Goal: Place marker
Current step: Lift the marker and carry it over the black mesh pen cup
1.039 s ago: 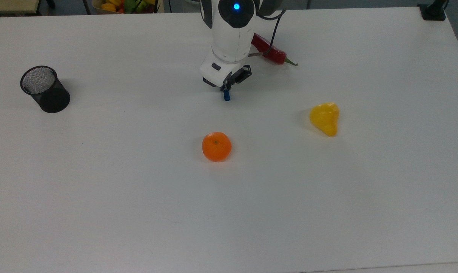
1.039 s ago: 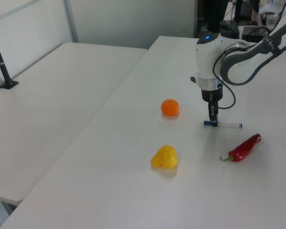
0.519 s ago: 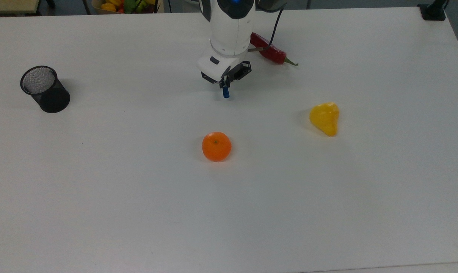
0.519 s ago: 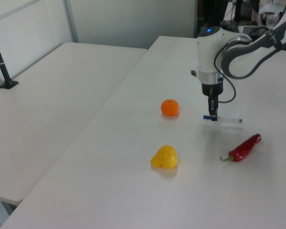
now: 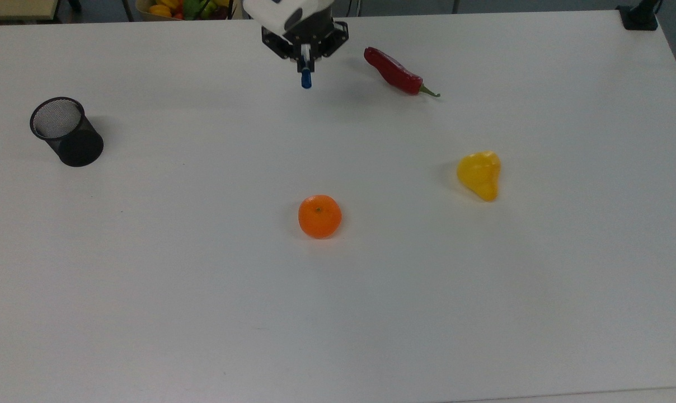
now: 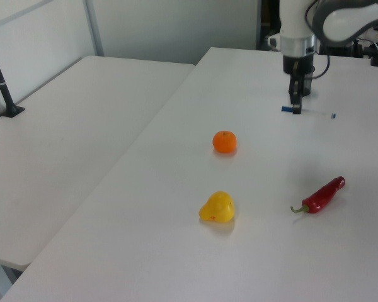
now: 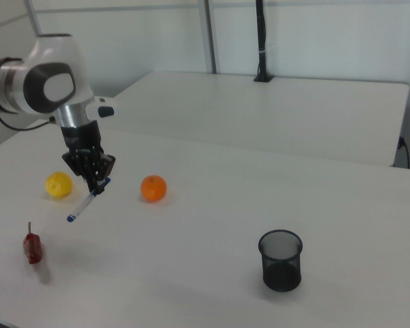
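The marker (image 5: 306, 79) is white with a blue cap and hangs in the air above the white table (image 5: 203, 313), off the surface. My gripper (image 5: 305, 58) is shut on it near the capped end, at the top view's upper middle. In the left view the marker (image 6: 315, 112) lies level under the gripper (image 6: 296, 106), with its long part reaching to the left view's right. In the right view the marker (image 7: 85, 203) slopes down to the right view's left from the gripper (image 7: 98, 185).
A black mesh cup (image 5: 66, 131) stands at the top view's left. A red chili (image 5: 397, 73) lies to the top view's right of the gripper. An orange (image 5: 319, 216) sits mid-table and a yellow fruit (image 5: 479, 173) further right. A fruit basket (image 5: 181, 6) is past the far edge.
My gripper has risen from the table with the marker in it and moved toward the top view's top and slightly left, away from the chili.
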You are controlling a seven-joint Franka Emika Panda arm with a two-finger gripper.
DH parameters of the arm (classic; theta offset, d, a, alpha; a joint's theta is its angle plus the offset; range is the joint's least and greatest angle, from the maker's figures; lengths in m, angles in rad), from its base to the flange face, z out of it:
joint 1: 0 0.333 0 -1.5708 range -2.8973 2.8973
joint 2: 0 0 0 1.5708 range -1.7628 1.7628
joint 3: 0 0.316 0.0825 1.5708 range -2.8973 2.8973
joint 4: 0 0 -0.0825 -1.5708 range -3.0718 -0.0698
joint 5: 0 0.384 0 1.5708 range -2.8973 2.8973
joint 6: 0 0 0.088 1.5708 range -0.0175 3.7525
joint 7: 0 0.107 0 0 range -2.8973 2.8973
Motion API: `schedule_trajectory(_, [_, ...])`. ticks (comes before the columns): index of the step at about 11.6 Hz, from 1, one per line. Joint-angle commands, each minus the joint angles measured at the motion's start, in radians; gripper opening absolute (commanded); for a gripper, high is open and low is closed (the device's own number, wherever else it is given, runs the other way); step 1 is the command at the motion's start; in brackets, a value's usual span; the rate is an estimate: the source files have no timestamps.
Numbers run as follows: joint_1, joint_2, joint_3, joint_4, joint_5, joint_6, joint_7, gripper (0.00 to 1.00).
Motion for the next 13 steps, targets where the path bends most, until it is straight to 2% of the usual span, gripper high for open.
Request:
schedule_trajectory(1, [0.003, -0.036, -0.081, 0.112, 0.056, -0.170, -0.016, 0.00])
schedule_trajectory(6, [-0.005, -0.050, -0.125, 0.177, 0.056, -0.187, -0.035, 0.00])
schedule_trajectory(8, [-0.040, -0.043, -0.131, 0.183, 0.054, -0.174, -0.062, 0.00])
schedule_trajectory(10, [-0.095, -0.036, -0.151, 0.183, 0.048, -0.082, -0.113, 0.00])
schedule_trajectory(13, [-0.121, -0.024, -0.223, 0.183, 0.040, 0.056, -0.160, 0.00])
